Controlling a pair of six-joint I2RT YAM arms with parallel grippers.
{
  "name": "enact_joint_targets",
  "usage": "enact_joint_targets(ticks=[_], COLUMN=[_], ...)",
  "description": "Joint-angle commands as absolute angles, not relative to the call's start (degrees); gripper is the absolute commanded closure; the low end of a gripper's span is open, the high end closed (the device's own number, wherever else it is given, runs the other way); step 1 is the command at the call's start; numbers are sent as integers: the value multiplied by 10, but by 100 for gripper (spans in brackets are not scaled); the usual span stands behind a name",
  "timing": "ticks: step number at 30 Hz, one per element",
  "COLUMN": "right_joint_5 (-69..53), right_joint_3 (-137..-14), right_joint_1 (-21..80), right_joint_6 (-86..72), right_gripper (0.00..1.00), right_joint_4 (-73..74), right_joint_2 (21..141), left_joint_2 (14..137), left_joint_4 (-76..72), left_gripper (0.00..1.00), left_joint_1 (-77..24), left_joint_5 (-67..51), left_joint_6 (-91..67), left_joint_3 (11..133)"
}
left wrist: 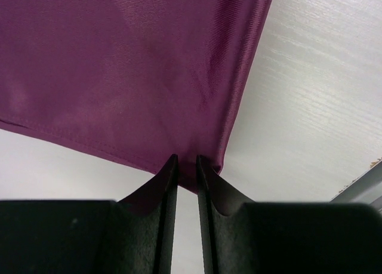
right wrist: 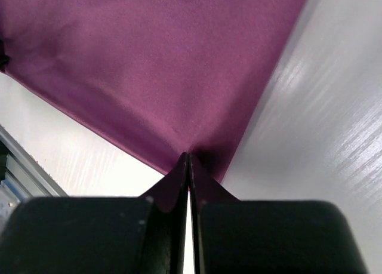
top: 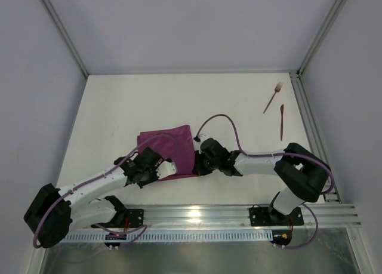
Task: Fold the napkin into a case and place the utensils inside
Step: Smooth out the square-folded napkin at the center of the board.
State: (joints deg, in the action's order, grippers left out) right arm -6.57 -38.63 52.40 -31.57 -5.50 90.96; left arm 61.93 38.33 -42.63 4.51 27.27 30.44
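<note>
I read no text, label, brand, number or sign in any of my three views; napkin [top: 175, 146], table [top: 179, 101] and rail [top: 209, 215] carry nothing legible.

Top view, 7 o'clock: the left arm [top: 89, 187] had white tubular links joined by bulky matte-black joint housings. The largest was a rounded black shoulder block [top: 46, 217].

4 o'clock: the right arm [top: 256, 160] was the same build, with a heavy black elbow housing [top: 304, 175].

Each arm carried one lilac-purple cable, the left cable [top: 34, 233] and the right cable [top: 222, 115], looping clear of the links in places. Both arms stood on small black base plates [top: 128, 217].

Left hand [left wrist: 186, 163]: two matte-black fingers [left wrist: 164, 193] with flat inner faces, tapering from a wide black block to thin tips.

Right hand [right wrist: 188, 160]: identical black fingers [right wrist: 170, 193].
</note>
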Motion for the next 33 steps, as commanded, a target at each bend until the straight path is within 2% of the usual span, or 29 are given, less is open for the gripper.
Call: enact_joint_targets(ticks=[1, 8, 13, 18, 25, 29, 33], right_joint_5=[-70, -79, -105, -162, -196, -190, -170], right_joint_3=[-354, -359, -462, -540, -610, -629, -641], right_joint_1=[520, 519, 483, 428, 382, 338, 327], right_joint_6=[-343, -345, -316, -316, -402, -477, -488], right_gripper=[97, 97, 95, 95, 97, 97, 97], right_joint_4=[-82, -58, -35, -60, -118, -162, -164], right_joint_2=[917, 871, 870, 971, 1112, 1161, 1159], left_joint_2=[620, 618, 597, 592, 580, 579, 576], left_joint_4=[352, 346, 353, 356, 354, 359, 350], left_gripper=[79, 79, 78, 78, 77, 77, 76], left_joint_1=[-425, -425, -425, -425, -425, -425, -425], left_joint_5=[46, 54, 48, 58, 58, 59, 61], left_joint_6=[280, 289, 287, 286, 290, 298, 301], left_joint_3=[289, 271, 276, 274, 271, 262, 254])
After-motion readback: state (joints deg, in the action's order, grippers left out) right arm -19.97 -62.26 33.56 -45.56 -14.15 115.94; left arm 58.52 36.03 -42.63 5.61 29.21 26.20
